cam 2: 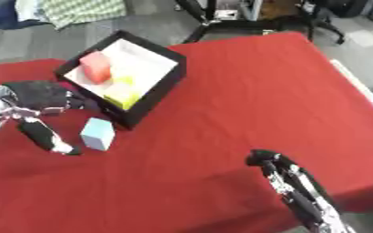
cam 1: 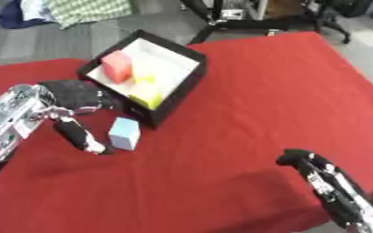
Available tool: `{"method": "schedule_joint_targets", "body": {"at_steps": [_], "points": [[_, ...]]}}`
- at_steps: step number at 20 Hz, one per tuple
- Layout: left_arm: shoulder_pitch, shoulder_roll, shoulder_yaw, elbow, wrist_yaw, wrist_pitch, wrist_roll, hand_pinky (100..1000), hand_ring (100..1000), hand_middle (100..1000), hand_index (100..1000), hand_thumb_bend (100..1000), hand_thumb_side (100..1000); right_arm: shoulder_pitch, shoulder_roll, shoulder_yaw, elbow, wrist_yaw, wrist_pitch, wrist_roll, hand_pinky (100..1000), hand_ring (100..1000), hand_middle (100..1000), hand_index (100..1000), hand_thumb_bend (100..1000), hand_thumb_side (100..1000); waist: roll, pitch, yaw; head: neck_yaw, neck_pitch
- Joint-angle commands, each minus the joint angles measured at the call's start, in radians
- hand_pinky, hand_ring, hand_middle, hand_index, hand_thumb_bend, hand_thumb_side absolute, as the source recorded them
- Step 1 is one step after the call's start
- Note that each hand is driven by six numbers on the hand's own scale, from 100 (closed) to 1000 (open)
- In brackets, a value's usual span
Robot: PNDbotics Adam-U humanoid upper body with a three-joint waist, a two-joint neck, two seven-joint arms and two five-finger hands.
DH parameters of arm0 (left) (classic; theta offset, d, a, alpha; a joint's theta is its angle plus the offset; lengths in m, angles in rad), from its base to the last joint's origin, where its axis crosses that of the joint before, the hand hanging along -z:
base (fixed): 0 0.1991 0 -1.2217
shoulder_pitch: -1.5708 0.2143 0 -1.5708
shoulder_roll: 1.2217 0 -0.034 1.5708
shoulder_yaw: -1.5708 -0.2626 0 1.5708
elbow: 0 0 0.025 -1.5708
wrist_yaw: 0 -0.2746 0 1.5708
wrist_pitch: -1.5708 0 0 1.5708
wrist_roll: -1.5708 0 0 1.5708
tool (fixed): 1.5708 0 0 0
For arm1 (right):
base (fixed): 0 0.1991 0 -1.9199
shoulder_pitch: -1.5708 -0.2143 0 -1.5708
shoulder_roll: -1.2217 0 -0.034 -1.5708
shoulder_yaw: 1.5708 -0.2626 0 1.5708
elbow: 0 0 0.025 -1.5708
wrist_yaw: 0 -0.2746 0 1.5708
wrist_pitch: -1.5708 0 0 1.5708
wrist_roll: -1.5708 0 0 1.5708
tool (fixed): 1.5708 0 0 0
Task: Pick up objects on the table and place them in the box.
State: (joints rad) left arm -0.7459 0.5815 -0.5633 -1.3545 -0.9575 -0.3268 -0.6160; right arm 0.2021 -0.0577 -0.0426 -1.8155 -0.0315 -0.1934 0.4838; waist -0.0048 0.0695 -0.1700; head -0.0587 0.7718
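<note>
While the left hand [cam 1: 72,102] reaches in from nine o'clock over the red-covered bench [cam 1: 253,113], its silver forearm lies along the left edge and its black palm sits just at the near-left corner of the box [cam 1: 186,86]. One black digit with a pale tip [cam 1: 80,135] stretches down toward four o'clock and ends just beside the light blue block [cam 1: 124,133], at that block's eight o'clock; whether the tip touches it cannot be told. The rest of the fingers are spread and fairly straight, and they hold nothing.

One light blue block stands on the cloth, upright, just outside the box's near wall at about its seven o'clock, close to it but apart.

One box rests toward eleven o'clock on the bench, set askew, black-walled with a white floor. Inside it lie three things: one pink-red block [cam 1: 117,66] at the left side, standing higher than the rest, one small yellow piece [cam 1: 146,79] near the middle, and one yellow-green piece [cam 1: 148,98] against the near wall at six o'clock of the interior.

At five o'clock the right hand [cam 2: 289,184] comes up from the lower right corner, well apart from block and box. It is slender, black and silver, with fingers pointing toward eleven o'clock, lying together and roughly straight, empty, over bare cloth.
</note>
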Motion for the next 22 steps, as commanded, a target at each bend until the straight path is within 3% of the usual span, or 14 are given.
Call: {"method": "schedule_joint_targets", "body": {"at_steps": [1, 12, 14, 17, 19, 22], "points": [[-0.026, -0.003, 0.003, 0.004, -0.003, -0.004, -0.011, 778, 743, 759, 955, 545, 764, -0.007, -0.012, 0.000, -0.013, -0.002, -0.001, 0.001, 1000, 802, 711, 815, 100, 634, 0.000, -0.013, -0.001, -0.001, -0.002], [-0.038, -0.068, 0.009, 0.104, -0.090, -0.022, 0.016, 759, 699, 725, 937, 500, 672, -0.011, -0.011, 0.002, -0.013, -0.006, 0.001, 0.004, 1000, 802, 711, 815, 100, 632, -0.001, -0.012, -0.010, -0.003, -0.002], [-0.038, -0.075, 0.013, 0.120, -0.102, -0.023, 0.028, 749, 682, 706, 923, 468, 618, -0.012, -0.011, 0.002, -0.013, -0.006, 0.001, 0.004, 1000, 802, 711, 815, 100, 632, -0.001, -0.012, -0.011, -0.003, -0.002], [-0.038, -0.080, 0.021, 0.133, -0.102, -0.019, 0.054, 725, 627, 638, 863, 304, 396, -0.013, -0.011, 0.001, -0.013, -0.007, 0.001, 0.004, 1000, 801, 711, 815, 100, 631, -0.001, -0.012, -0.012, -0.004, -0.002], [-0.042, -0.073, 0.028, 0.126, -0.081, -0.009, 0.072, 711, 600, 602, 827, 233, 306, -0.012, -0.011, 0.001, -0.013, -0.007, 0.002, 0.004, 1000, 801, 711, 815, 100, 641, -0.001, -0.012, -0.012, -0.003, -0.002], [-0.059, -0.044, 0.042, 0.080, -0.024, 0.012, 0.082, 696, 571, 560, 786, 181, 231, -0.011, -0.011, 0.000, -0.011, -0.006, 0.003, 0.001, 1000, 801, 711, 815, 100, 642, 0.000, -0.014, -0.010, -0.005, -0.002]]}}
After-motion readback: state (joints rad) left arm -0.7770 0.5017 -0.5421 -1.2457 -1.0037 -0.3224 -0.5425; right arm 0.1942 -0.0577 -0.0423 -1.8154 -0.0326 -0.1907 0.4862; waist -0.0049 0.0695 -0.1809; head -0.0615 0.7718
